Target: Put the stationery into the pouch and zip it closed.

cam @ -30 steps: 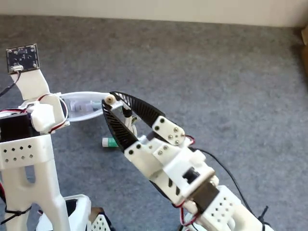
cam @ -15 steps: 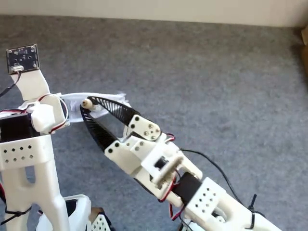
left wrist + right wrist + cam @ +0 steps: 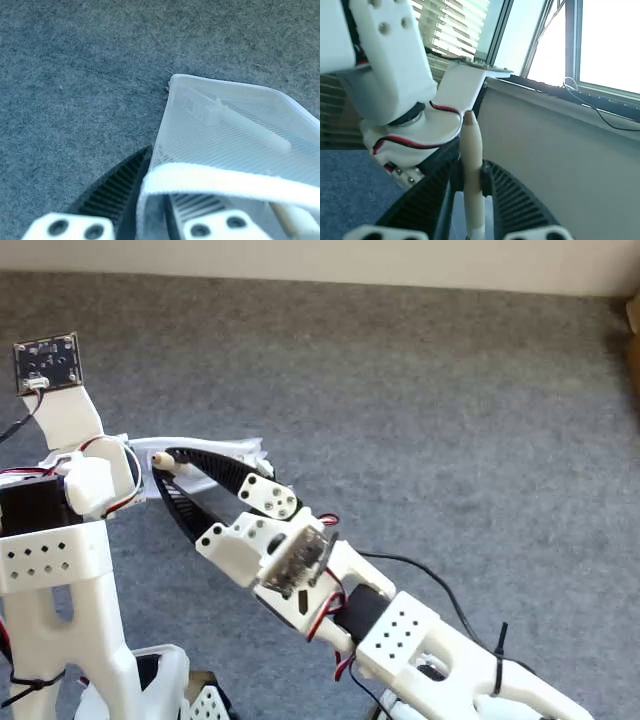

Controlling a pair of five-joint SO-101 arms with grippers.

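Seen from above, the right gripper (image 3: 162,468) is sitting at about 9 o'clock, with its arm lying along a line in from 5 o'clock. Its black jaws are clamping shut around a cream-coloured pen (image 3: 471,165), whose tip is poking out past the jaw ends. That tip is resting right at the white mesh pouch (image 3: 225,125), which is held up at 9 o'clock above the grey carpeted table (image 3: 450,390), just beside the left arm (image 3: 60,530). The left gripper (image 3: 156,186) is pinching the pouch's thick white rim between closed jaws. A pale stick-shaped item (image 3: 250,132) is showing through the mesh. The step in hand appears to be feeding the pen into the pouch; whether the tip is past the rim cannot be told. Doing this well likely means lining the pen up with the pouch's length, sliding it in shallow and deep before letting go, and having the left gripper hold the mouth lifted and steady so the mesh is not bunching ahead of the tip.
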